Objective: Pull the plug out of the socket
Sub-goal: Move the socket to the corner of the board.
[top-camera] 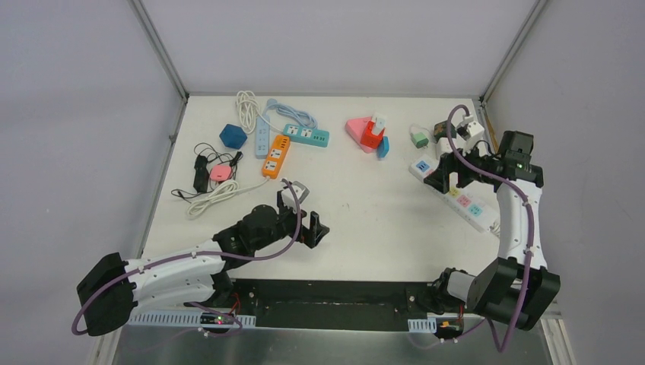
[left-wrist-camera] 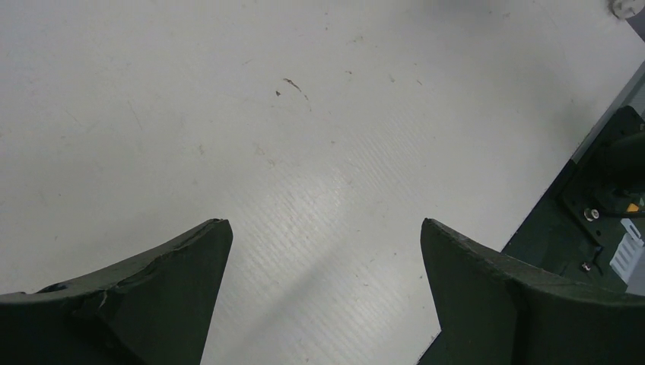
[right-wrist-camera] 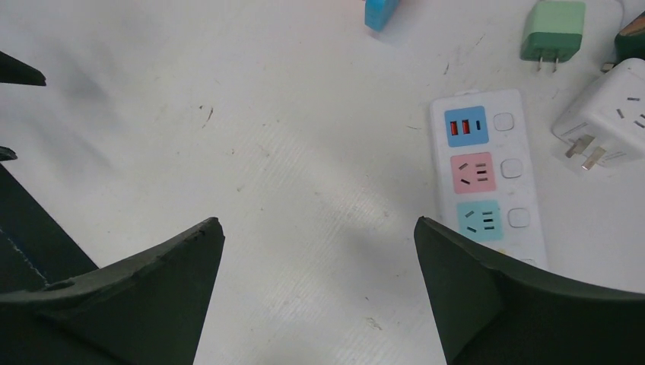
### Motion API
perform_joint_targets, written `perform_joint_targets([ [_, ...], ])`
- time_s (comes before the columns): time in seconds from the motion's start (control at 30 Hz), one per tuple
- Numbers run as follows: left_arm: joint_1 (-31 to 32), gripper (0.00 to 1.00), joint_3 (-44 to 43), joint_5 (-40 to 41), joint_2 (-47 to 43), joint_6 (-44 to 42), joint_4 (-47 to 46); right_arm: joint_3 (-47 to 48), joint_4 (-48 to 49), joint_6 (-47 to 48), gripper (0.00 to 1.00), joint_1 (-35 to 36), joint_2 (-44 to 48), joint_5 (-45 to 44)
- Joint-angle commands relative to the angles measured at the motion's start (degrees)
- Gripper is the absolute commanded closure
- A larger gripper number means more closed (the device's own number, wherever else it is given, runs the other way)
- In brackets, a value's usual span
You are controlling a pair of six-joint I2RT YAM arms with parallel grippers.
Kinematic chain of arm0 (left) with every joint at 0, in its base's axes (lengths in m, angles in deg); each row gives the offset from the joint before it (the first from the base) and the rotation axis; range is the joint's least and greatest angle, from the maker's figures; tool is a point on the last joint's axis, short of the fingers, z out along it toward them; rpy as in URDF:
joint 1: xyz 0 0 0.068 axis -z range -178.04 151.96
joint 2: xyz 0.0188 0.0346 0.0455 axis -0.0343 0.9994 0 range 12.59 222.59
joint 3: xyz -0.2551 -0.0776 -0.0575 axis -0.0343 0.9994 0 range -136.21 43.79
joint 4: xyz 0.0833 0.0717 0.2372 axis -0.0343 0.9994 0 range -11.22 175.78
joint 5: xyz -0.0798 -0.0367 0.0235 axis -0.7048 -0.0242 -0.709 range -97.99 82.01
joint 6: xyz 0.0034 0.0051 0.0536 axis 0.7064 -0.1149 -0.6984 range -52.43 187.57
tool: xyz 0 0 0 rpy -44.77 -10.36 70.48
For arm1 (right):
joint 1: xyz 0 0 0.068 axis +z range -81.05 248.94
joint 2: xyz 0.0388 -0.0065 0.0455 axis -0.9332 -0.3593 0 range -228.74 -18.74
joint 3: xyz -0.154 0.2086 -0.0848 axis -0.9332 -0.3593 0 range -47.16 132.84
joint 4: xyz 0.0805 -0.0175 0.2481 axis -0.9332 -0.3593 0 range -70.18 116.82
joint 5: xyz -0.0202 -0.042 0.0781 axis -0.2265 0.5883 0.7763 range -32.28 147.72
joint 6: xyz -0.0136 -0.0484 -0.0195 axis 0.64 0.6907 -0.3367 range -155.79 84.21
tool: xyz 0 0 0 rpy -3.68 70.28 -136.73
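A red plug [top-camera: 370,134] with a white piece on top stands in a pink triangular socket [top-camera: 356,128] at the back middle of the table. It shows in neither wrist view. My right gripper [top-camera: 445,179] is open and empty, well above the far end of a white power strip [right-wrist-camera: 487,179] with blue, pink and teal outlets, to the right of the pink socket. My left gripper [top-camera: 316,230] is open and empty over bare table near the front middle. Its fingers [left-wrist-camera: 175,289] frame only the white tabletop.
A green plug [right-wrist-camera: 553,29], a white adapter [right-wrist-camera: 608,114] and a blue block [right-wrist-camera: 378,11] lie by the white strip. Orange [top-camera: 275,156], teal [top-camera: 307,135] and white strips, a blue cube [top-camera: 233,136], a pink disc [top-camera: 221,172] and cables lie at the back left.
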Motion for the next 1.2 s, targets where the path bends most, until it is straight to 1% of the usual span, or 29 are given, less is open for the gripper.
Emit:
perform_joint_targets([
  [0.0,-0.7,0.01,-3.7,-0.9,0.8,2.2,-1.4,-1.0,5.3,-6.5,0.0,0.3,1.4,3.8],
  [0.2,-0.8,0.01,-6.4,-0.8,2.3,5.0,0.0,-1.6,4.9,-8.7,0.0,0.3,1.8,2.7],
  [0.4,-0.9,0.01,-9.1,-1.0,2.9,8.5,2.5,-2.4,5.1,-9.6,0.0,0.3,3.5,4.4],
  [0.67,-0.9,0.01,-9.1,-1.0,1.1,11.8,2.4,-2.8,6.3,-11.7,0.0,0.3,4.2,6.0],
  [1.17,-1.0,0.01,-10.7,-1.0,-1.8,9.0,5.3,-4.3,10.1,-15.8,0.0,0.2,4.0,7.6],
])
